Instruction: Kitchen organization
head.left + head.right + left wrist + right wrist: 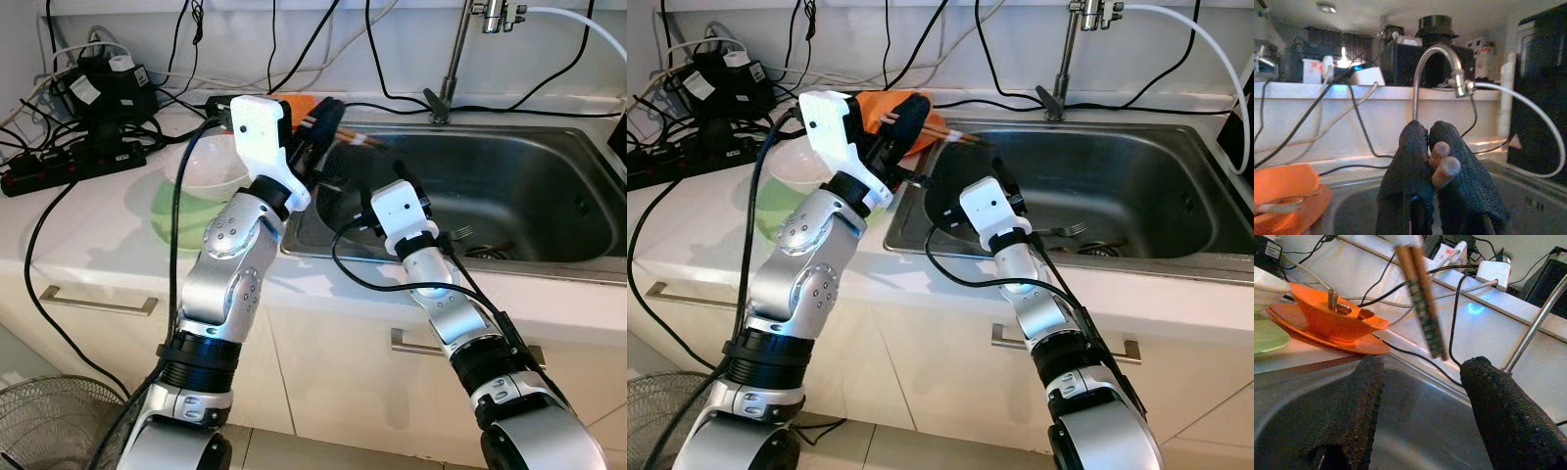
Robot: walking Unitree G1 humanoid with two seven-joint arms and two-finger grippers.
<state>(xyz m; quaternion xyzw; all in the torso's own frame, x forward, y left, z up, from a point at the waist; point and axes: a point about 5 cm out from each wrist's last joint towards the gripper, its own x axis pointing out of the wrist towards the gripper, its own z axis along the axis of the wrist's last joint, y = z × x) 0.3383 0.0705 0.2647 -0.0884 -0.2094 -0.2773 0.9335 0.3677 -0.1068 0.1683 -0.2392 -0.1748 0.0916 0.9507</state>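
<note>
Left gripper (1431, 161) fuzzy black fingers pinching slender wooden chopsticks (1420, 298), right gripper (1420, 406) fingers gaping over the steel sink (509, 186), orange bowl (1332, 316) resting on the counter (108, 211)

no readable text, labels, brands or numbers anywhere

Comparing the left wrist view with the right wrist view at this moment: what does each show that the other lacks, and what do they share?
Left wrist view alone: the left gripper shut on the chopsticks, seen end-on, with the curved faucet and its hose behind.

Right wrist view alone: the right gripper open over the sink, the chopsticks seen from the side, and a green plate.

Both: the chopsticks, the orange dish, the steel sink, and cables along the back wall.
</note>
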